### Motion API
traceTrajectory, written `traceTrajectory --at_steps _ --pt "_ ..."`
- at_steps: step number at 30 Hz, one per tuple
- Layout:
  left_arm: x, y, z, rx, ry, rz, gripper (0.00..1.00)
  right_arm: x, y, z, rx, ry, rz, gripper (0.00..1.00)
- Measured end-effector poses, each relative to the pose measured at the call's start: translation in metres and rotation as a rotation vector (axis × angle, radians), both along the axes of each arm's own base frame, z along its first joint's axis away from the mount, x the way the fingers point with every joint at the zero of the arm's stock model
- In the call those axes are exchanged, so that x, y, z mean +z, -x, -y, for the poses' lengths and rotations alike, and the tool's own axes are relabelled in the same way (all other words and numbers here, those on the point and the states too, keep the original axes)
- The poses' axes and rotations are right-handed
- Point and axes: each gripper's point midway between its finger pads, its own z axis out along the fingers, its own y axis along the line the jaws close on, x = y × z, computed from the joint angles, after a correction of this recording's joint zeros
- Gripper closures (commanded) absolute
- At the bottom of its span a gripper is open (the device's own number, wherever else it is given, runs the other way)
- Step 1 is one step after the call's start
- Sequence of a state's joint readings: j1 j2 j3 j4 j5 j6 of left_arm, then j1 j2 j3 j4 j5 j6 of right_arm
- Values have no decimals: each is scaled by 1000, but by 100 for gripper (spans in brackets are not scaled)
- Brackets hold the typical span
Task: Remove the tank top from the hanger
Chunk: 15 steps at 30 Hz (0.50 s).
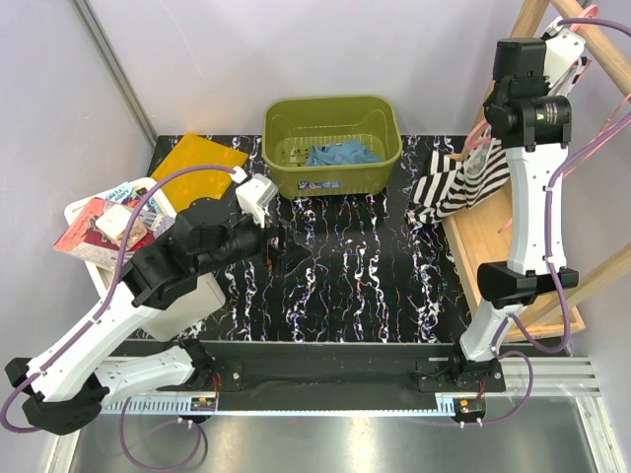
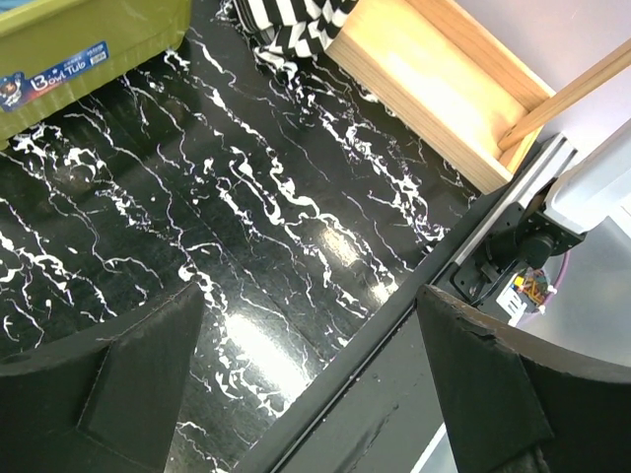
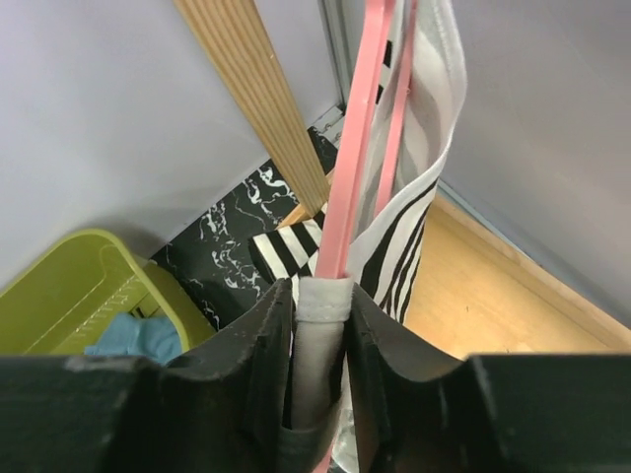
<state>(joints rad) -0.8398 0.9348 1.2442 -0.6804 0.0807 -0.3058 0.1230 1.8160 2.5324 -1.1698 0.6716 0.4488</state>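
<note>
The black-and-white striped tank top (image 1: 449, 187) hangs from a pink hanger (image 3: 360, 148) on the wooden rack at the right, and its hem trails onto the table. My right gripper (image 3: 321, 296) is raised beside the rack. It is closing on the tank top's white strap (image 3: 323, 298) where the strap wraps over the hanger's arm. More striped fabric (image 3: 414, 227) hangs behind the fingers. My left gripper (image 1: 296, 251) hovers open over the middle of the table, with nothing between its fingers (image 2: 138, 374).
A green basket (image 1: 332, 143) holding a blue cloth (image 1: 340, 153) stands at the back centre. The wooden rack (image 1: 493, 236) with slanted poles fills the right side. A white bin of books (image 1: 108, 222) and an orange sheet (image 1: 197, 158) lie at the left.
</note>
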Motion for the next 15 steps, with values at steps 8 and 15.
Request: traceTrajectory --at_steps 8,15 --pt "-4 0 0 -1 -21 -17 7 6 3 6 -45 6 21 84" --pt "0 -2 2 -1 -17 -15 7 19 2 7 -45 3 64 100"
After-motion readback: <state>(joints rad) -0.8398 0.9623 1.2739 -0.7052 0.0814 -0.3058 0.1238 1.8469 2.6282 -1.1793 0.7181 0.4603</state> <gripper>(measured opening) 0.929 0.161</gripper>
